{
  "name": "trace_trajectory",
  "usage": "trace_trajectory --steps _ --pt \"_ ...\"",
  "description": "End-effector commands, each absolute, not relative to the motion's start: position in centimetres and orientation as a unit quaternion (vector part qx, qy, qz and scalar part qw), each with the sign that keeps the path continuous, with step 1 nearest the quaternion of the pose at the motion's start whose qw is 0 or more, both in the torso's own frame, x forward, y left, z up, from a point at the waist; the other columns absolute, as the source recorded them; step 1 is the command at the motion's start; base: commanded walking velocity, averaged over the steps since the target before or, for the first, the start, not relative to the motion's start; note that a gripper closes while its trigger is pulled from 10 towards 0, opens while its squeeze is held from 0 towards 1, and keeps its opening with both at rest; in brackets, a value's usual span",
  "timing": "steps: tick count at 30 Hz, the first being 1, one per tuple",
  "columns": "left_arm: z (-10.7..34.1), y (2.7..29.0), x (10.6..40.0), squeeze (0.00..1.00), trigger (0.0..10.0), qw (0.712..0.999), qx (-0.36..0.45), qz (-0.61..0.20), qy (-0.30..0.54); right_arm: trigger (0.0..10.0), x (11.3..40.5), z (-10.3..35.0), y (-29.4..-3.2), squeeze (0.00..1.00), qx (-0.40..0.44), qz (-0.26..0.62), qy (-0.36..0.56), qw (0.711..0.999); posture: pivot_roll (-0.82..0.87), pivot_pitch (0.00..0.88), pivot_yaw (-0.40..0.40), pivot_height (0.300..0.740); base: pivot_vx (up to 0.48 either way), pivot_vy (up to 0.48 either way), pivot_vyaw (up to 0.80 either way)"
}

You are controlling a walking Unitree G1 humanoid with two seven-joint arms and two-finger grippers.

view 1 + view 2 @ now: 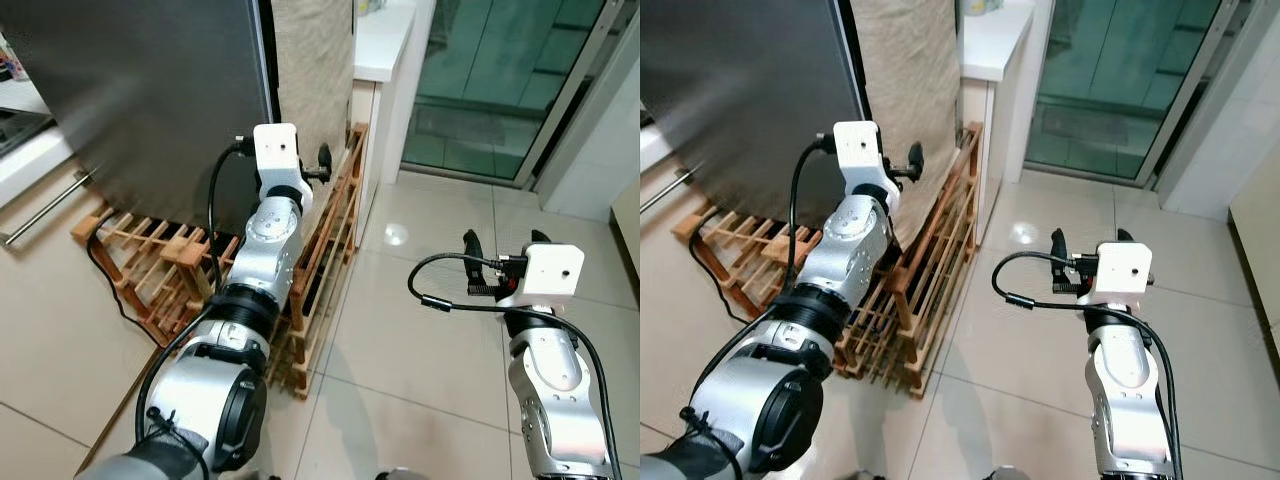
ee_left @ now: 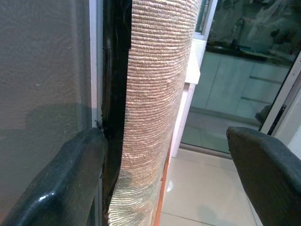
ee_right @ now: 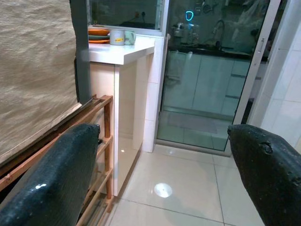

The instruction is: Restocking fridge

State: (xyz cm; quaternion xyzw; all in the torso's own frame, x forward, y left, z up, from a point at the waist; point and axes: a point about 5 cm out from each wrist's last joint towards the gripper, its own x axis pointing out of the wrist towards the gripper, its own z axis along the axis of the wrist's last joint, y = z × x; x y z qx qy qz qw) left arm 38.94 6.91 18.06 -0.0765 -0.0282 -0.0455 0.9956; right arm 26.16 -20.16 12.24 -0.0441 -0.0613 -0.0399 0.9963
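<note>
The left gripper is held with its fingers spread apart at the right edge of the tall dark-grey metal fridge. One finger is placed against the door's black side seal, and the fridge's beige side wall stands between the fingers, just beyond them. A slatted wooden rack lies below this gripper. The right gripper is held released over the pale tiled floor, with a white counter ahead of it.
</note>
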Motion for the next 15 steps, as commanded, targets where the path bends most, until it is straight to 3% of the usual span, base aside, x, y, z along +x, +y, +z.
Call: trace_trajectory --steps 1,11,15 --pt "18.4 6.1 39.1 0.0 10.0 0.994 -0.09 -0.053 -0.023 10.0 26.0 12.3 -20.3 0.0 -0.048 -0.043 -0.064 0.996 -0.16 0.0 0.062 0.727 0.0 0.0 0.0" --pt "17.3 5.1 39.2 0.0 10.0 0.979 -0.196 -0.049 0.037 10.0 25.9 12.4 -20.4 0.0 -0.05 -0.044 -0.063 0.996 -0.17 0.0 0.059 0.727 0.0 0.0 0.0" --pt "17.3 5.0 39.2 0.0 10.0 0.983 -0.176 -0.049 0.029 10.0 25.8 12.4 -20.5 0.0 -0.05 -0.044 -0.062 0.996 -0.17 0.0 0.053 0.727 0.0 0.0 0.0"
